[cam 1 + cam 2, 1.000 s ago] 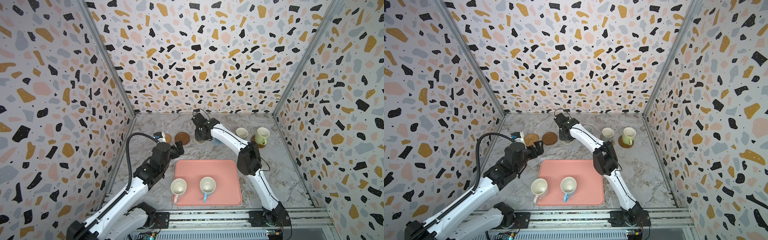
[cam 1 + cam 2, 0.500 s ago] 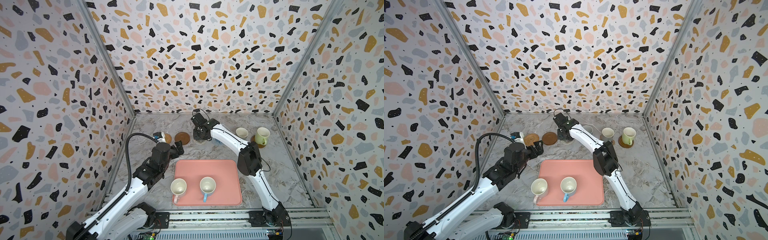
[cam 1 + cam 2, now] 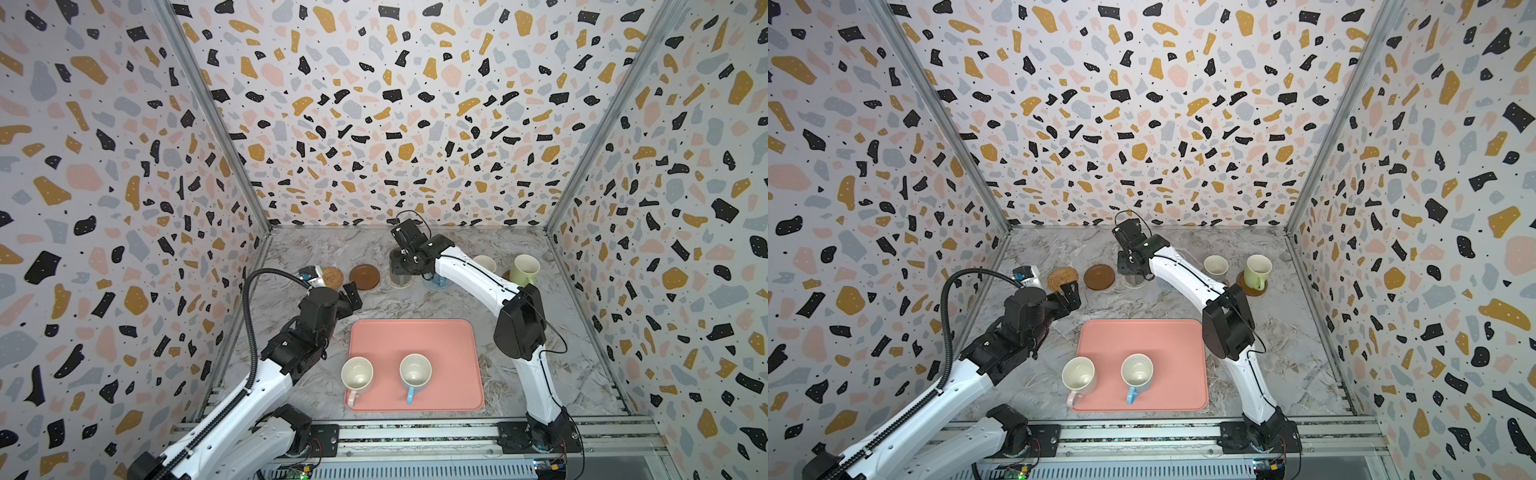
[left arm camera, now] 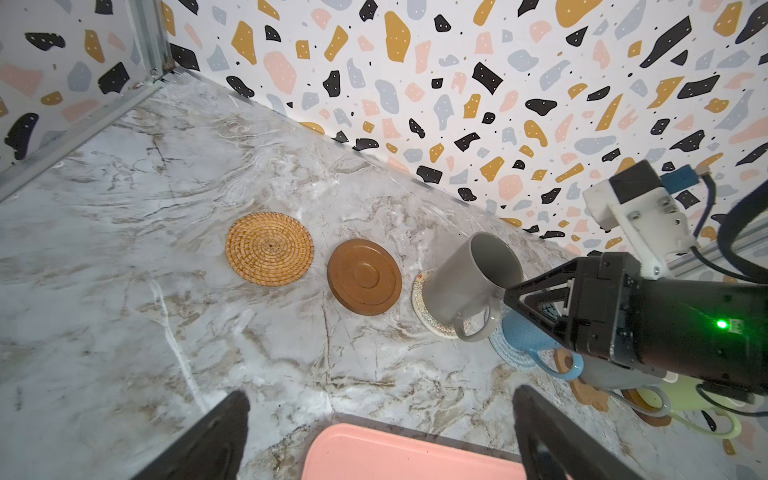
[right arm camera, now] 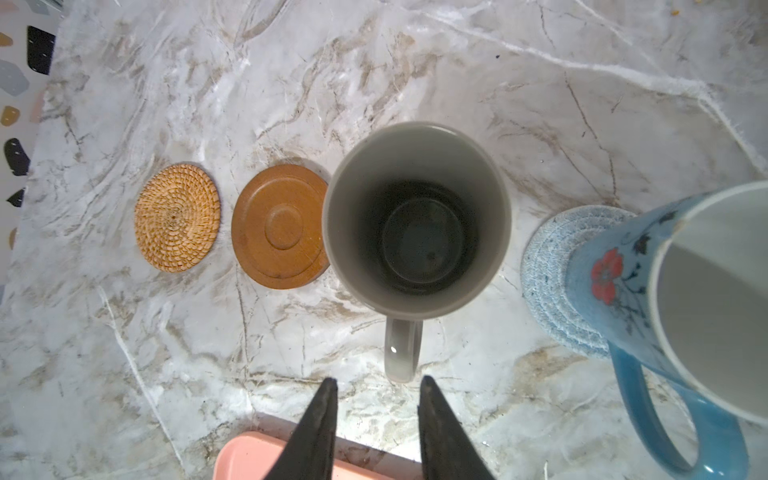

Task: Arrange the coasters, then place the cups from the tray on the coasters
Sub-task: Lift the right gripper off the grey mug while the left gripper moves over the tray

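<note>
Four mugs [image 3: 1258, 270] sit on coasters [image 5: 548, 266]; two wait on the tray [image 3: 415, 336], two coasters bare. My right pincer [image 5: 378, 388] hangs parted by the grey mug [image 5: 415, 216], left pincer [image 4: 380, 392] spread wide, empty.

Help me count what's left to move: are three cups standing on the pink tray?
No, only two stand on the tray: a pink-handled mug and a blue-handled mug, both cream inside.

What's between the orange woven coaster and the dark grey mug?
Only the brown disc coaster, with nothing on it; the right wrist view shows it clearly.
</note>
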